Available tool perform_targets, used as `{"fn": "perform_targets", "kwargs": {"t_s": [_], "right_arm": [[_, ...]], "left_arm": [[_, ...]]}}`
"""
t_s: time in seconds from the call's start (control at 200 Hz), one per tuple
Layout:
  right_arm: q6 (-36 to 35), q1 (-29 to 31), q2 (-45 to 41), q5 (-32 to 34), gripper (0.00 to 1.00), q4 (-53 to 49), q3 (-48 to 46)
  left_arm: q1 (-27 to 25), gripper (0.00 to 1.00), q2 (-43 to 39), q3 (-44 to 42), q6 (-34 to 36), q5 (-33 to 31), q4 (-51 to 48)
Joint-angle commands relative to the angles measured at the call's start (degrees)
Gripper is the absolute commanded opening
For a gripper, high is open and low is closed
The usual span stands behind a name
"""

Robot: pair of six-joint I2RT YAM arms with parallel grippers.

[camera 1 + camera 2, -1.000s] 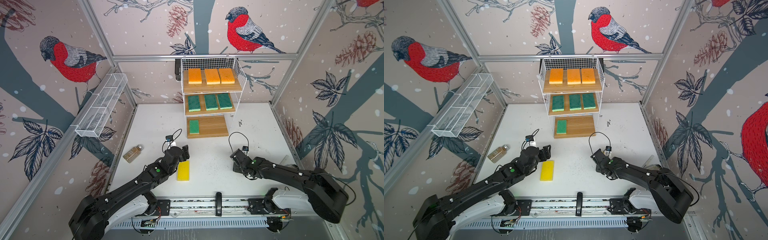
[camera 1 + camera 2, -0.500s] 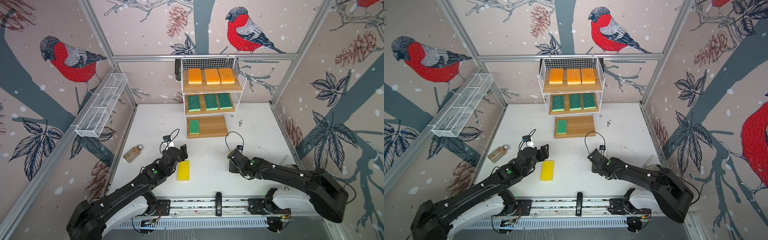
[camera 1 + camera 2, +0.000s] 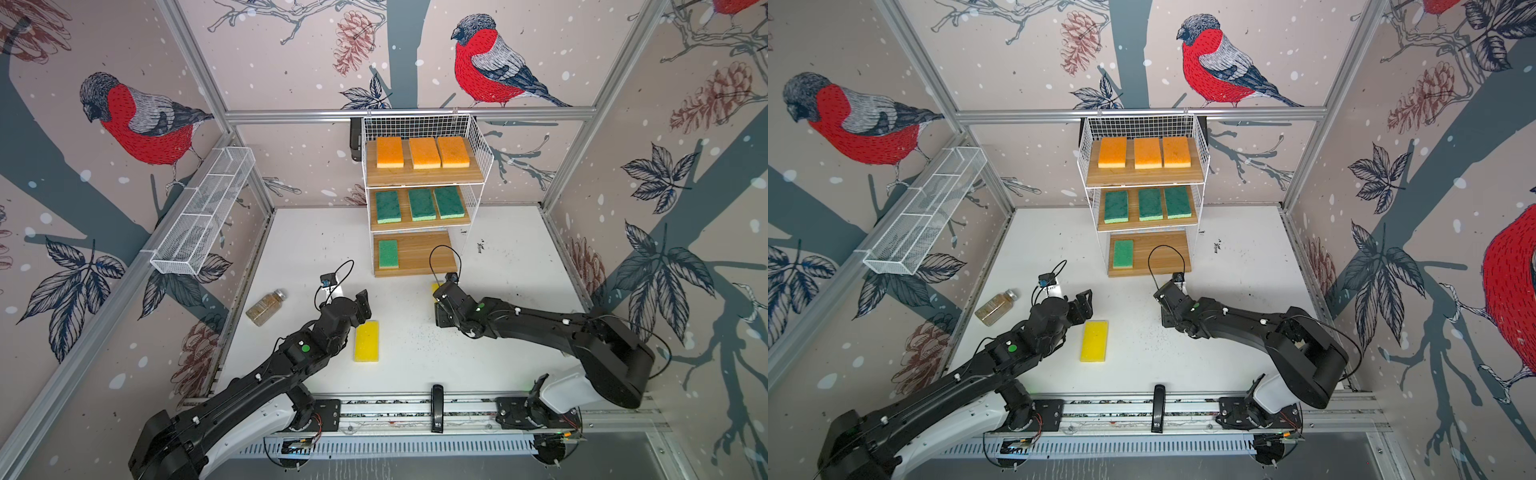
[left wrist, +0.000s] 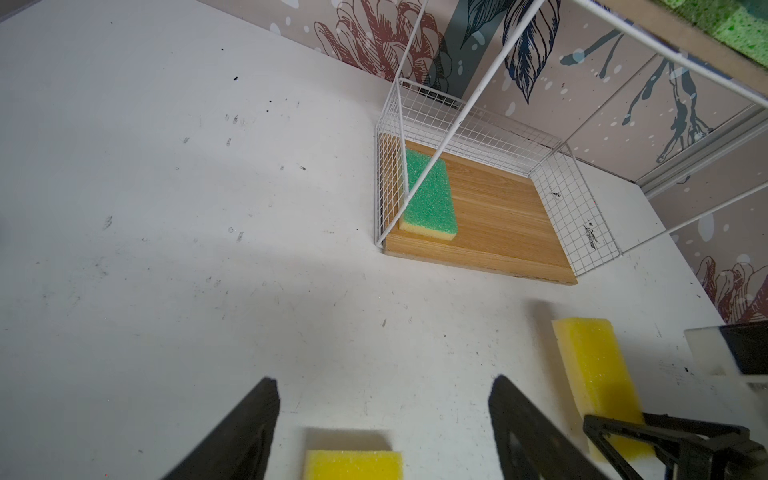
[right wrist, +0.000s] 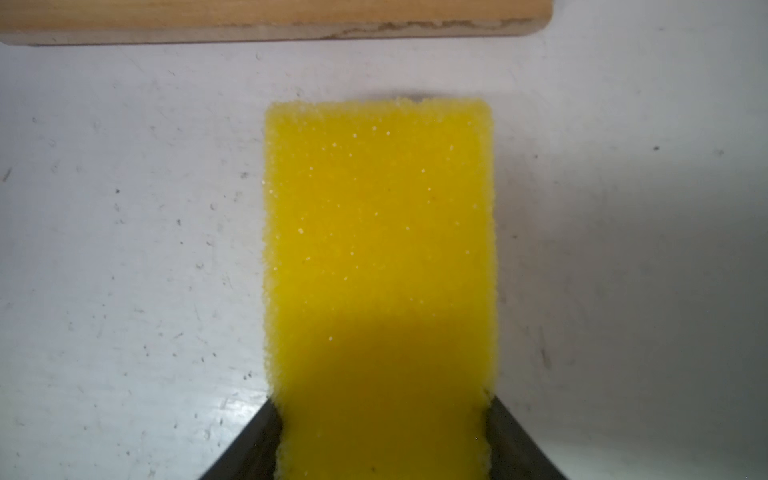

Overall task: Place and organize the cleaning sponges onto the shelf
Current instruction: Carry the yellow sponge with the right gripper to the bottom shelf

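My right fingers (image 5: pixel 257 440) are clamped on a yellow rectangular foam sponge (image 5: pixel 378 249), and I've just carried it up to the bottom wooden board (image 3: pixel 415 258) of the white wire shelf (image 3: pixel 417 124), so placing looks next. My left fingers (image 4: pixel 245 432) gape empty by the other yellow sponge (image 3: pixel 366 340) on the white surface (image 3: pixel 407 316). From above my wrist hides most of the held one, so I can't tell if it's lifted.

No lettering, number, brand or sign can be read in any view; the small jar (image 3: pixel 266 307) is too small in both top views for any label on it to be made out
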Motion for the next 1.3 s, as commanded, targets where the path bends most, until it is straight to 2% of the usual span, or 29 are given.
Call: {"fn": "perform_targets", "kwargs": {"t_s": [0.0,0.575,0.89,1.296], "right_arm": [[-3.85,0.00,3.00,0.15,0.63,2.80,2.88],[-8.06,-2.87,14.04,-0.64,0.65,9.12,13.57],[-6.69,-5.95,18.24,-1.67,0.65,12.33,17.83],[-6.41,-7.10,23.73,-1.55,0.66,12.62,24.78]], "left_arm": [[0.18,0.80,-0.53,-0.12,-0.12,-1.31,-1.58],[1.95,0.80,-0.14,-1.33,0.93,-1.70,-0.92],[2.50,0.80,1.14,-0.79,2.61,-0.54,0.17],[2.55,0.80,0.56,-0.11,2.50,-0.34,-0.88]]}}
